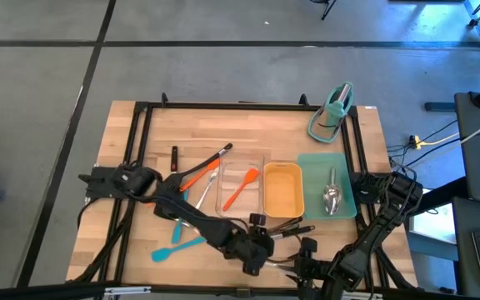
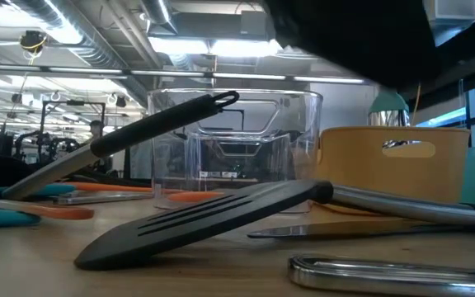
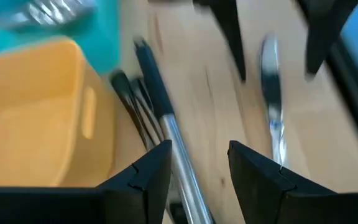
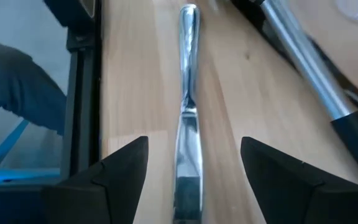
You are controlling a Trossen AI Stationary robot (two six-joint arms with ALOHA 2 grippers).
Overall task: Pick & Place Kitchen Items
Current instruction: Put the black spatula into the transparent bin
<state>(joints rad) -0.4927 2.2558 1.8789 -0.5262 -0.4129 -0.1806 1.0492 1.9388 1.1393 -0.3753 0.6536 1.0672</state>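
Sorting looks partly done. On the desk [image 1: 132,142], a steel spoon lies on the teal tray [image 1: 344,171] at the right, an orange spatula [image 1: 240,188] sits in the clear tray [image 1: 261,167], and the yellow tray [image 1: 282,171] holds nothing. A black-handled utensil leans across the clear tray's left edge. Blue spatulas [image 1: 176,248] wait loose at near left, and a slotted turner [image 2: 213,219] near the middle. The left pincer [image 3: 197,171] is spread just above the turner's steel handle at the near edge. The right pincer [image 4: 188,177] is spread over a steel utensil [image 4: 187,112] lying flat. Most loose pieces remain unplaced
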